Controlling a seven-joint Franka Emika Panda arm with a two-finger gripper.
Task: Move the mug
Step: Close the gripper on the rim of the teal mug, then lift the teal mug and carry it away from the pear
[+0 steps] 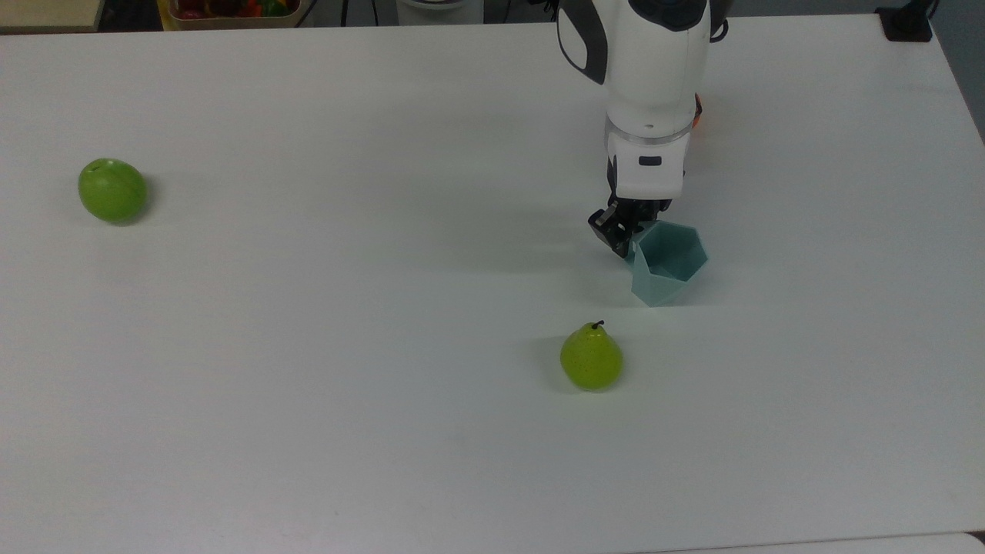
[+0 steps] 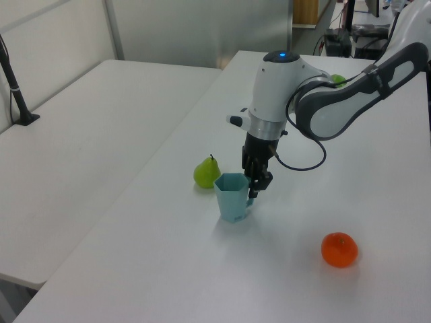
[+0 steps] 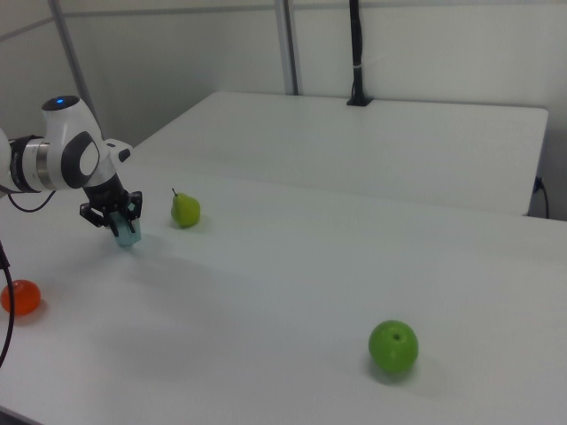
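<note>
Mug (image 1: 666,263) is seen on the white surface (image 1: 346,308), upright or nearly so, with its hexagonal rim open upward; a slight lean cannot be excluded. It stands near the pear (image 1: 591,359), which lies toward the bottom in the top view, and well apart from the green apple (image 1: 112,189) at the top view's left. An orange fruit (image 2: 339,249) is seen in the left view, apart from the mug on the left view's right.

Tool (image 1: 620,233) is placed at the mug's handle side, on the top view's left edge of the rim, with the arm directly above it. The fingers are still closing around the handle or the adjoining wall, so the tool is judged not yet to be gripping the mug firmly there. The handle itself is partly hidden behind the fingers, so the exact contact is not resolved.

Risks noted:
- The grip is forming at one edge, off the mug's centre. If lifted, the body may swing or rotate about the fingers, being light faceted plastic.
- If only a thin wall or the small handle is pinched, slip is possible under a quick move.
- If the mug is dragged rather than lifted, it may tip, or be pushed into the pear.
</note>
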